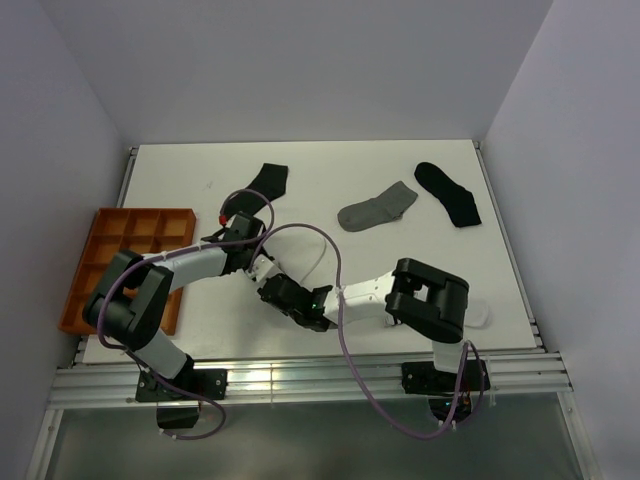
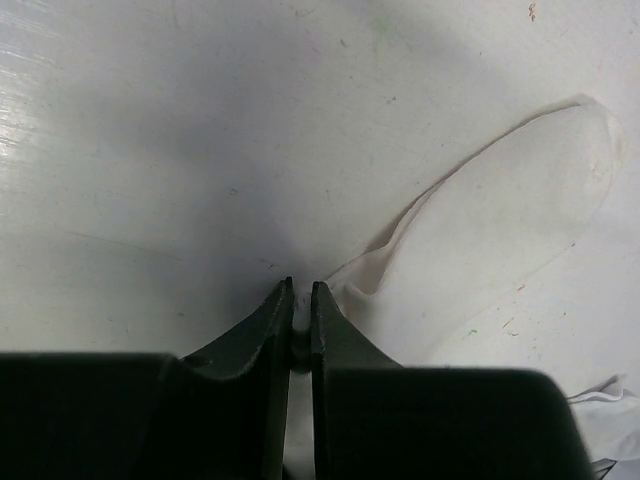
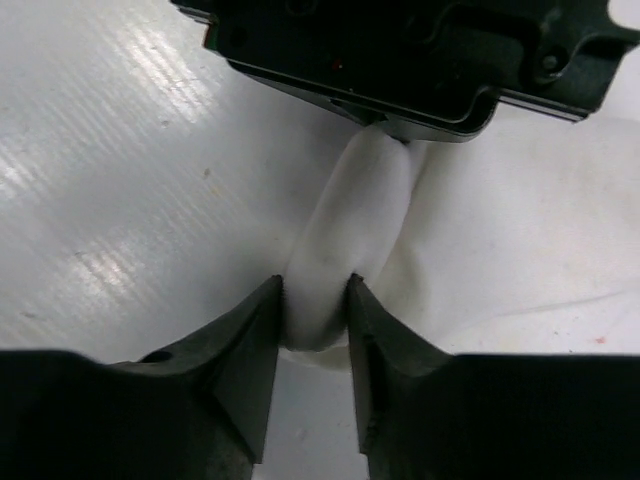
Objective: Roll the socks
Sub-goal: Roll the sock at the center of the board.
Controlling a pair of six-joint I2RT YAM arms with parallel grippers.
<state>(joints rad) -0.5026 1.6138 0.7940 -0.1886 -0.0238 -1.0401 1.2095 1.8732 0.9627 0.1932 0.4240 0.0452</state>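
Nearly hidden in top view under both wrists, near the middle of the desk (image 1: 330,170): white sock (image 3: 345,230); thick fold squeezed by right gripper (image 3: 315,295); thin edge nipped in left gripper (image 2: 302,292), fingers almost pressed together; its body cut off in right wrist view.

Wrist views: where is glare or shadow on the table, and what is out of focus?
Right wrist view: glare streaks on the table at left; the right gripper is dark and soft-edged. Left wrist view: a broad soft shadow across the table's middle, glare at the far left edge, the white sock fairly sharp, the left gripper dark and slightly blurred.
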